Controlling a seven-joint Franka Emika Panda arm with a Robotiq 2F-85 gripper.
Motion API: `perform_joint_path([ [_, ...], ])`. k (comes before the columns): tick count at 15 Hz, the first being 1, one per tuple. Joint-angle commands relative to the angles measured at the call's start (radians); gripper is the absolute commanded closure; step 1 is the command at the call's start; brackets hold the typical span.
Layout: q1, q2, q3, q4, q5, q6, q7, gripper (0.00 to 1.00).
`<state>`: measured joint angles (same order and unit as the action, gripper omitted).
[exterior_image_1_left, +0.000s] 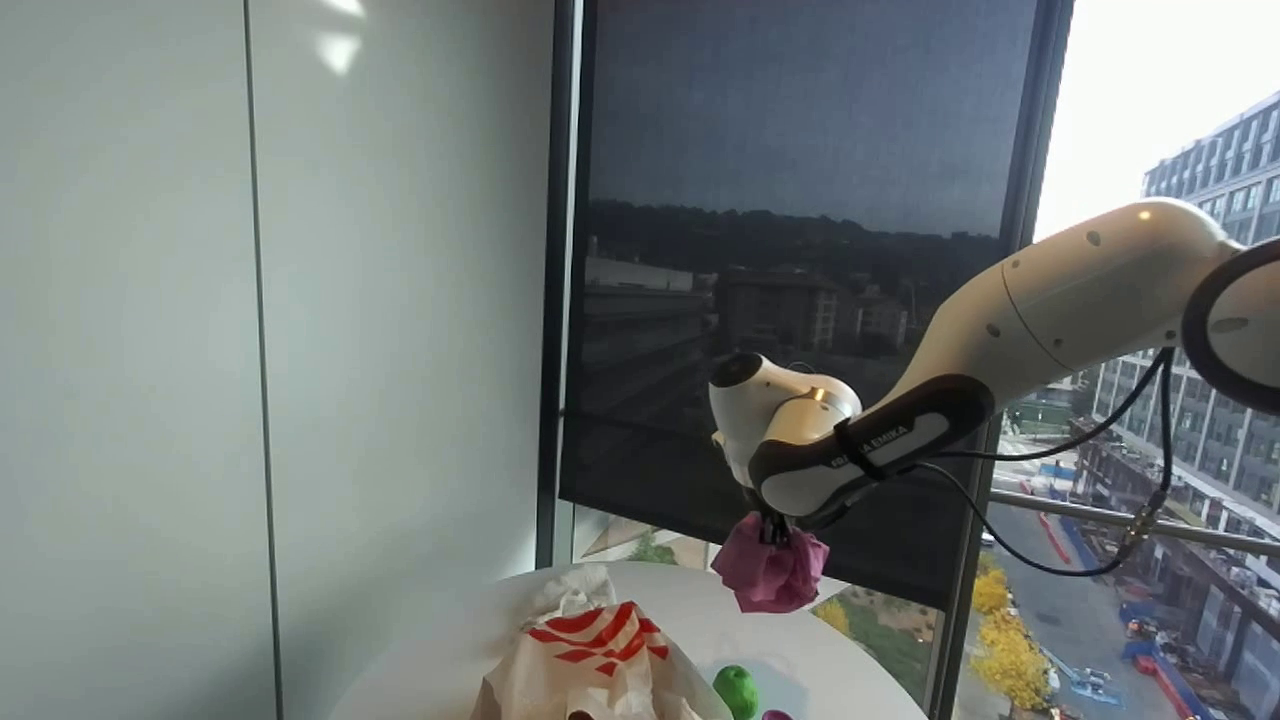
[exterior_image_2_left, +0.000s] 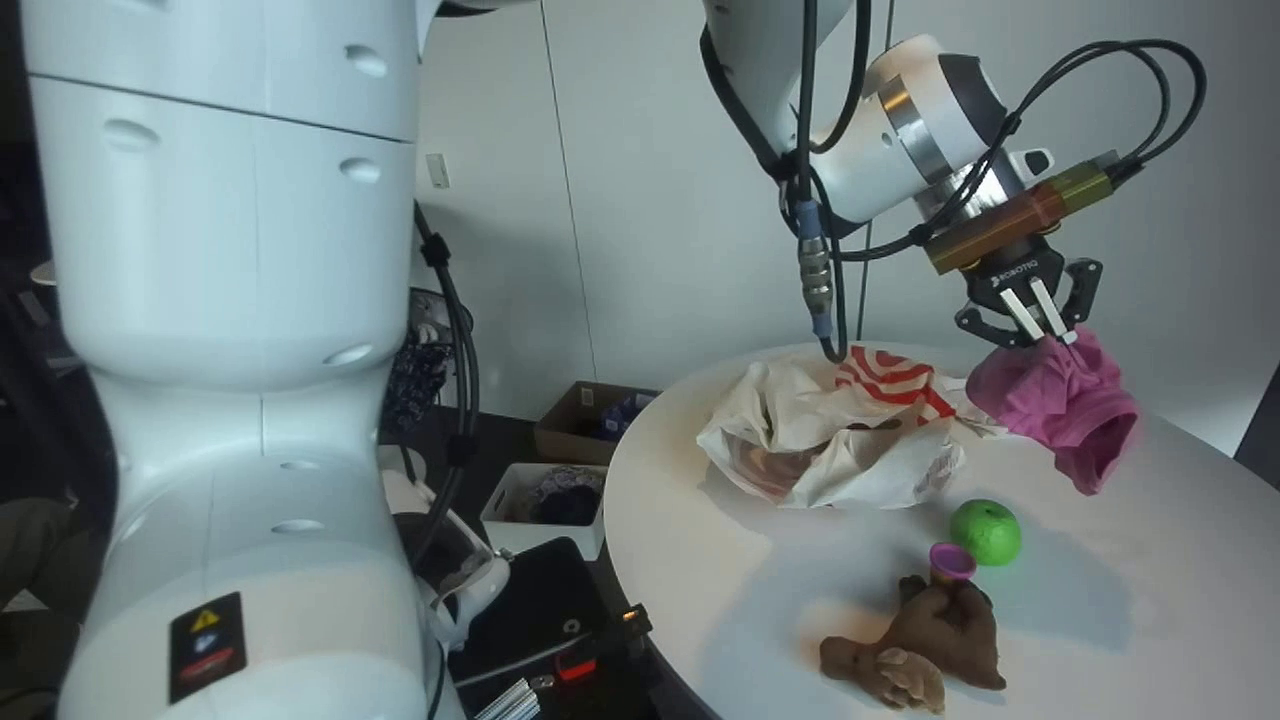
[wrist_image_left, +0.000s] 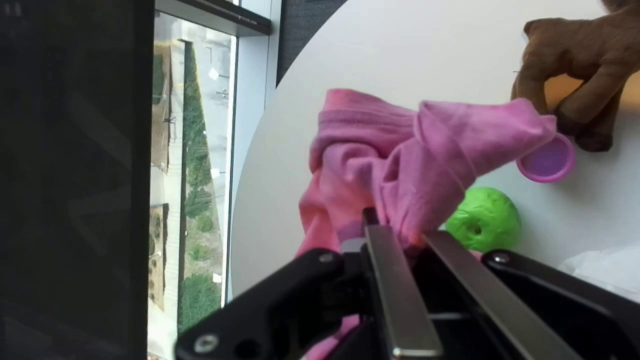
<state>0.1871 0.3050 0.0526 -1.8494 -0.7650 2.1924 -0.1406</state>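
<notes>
In an exterior view, the arm reaches in from the right, and its gripper is clamped on a crumpled pink cloth that hangs above the white table. Lower left of it lies a pale bag with red stripes, a green ball near the bag, and a dark shade hangs behind the arm.

In an exterior view, the cloth droops from the closely joined fingers (its lower end gapes like a sleeve). On the table below, a small purple-rimmed cup stands between the green ball and a brown plush toy; whether it touches either, I cannot tell.

In the wrist view, the pinched cloth bunches up ahead of the fingers, hiding part of the ball and overlapping the edge of the cup, with the plush toy's legs just beside that
</notes>
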Motion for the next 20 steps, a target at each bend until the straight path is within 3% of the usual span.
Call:
perform_joint_path([
  [1, -0.016, 0.121, -0.039, 0.048, -0.104, 0.05, 0.157, 0.92],
  [5, -0.015, 0.27, -0.089, 0.136, -0.226, 0.055, 0.281, 0.91],
  [7, -0.033, 0.317, -0.081, 0.165, -0.218, 0.059, 0.274, 0.9],
  [8, -0.042, 0.333, -0.074, 0.173, -0.199, 0.065, 0.264, 0.65],
  [9, -0.05, 0.339, -0.066, 0.177, -0.187, 0.077, 0.247, 0.64],
  [15, -0.048, 0.256, -0.019, 0.148, -0.137, 0.09, 0.178, 0.2],
  [18, -0.07, 0.195, 0.062, 0.143, 0.021, 0.086, 0.004, 0.0],
  [20, -0.075, 0.152, 0.114, 0.146, 0.156, 0.074, -0.132, 0.0],
])
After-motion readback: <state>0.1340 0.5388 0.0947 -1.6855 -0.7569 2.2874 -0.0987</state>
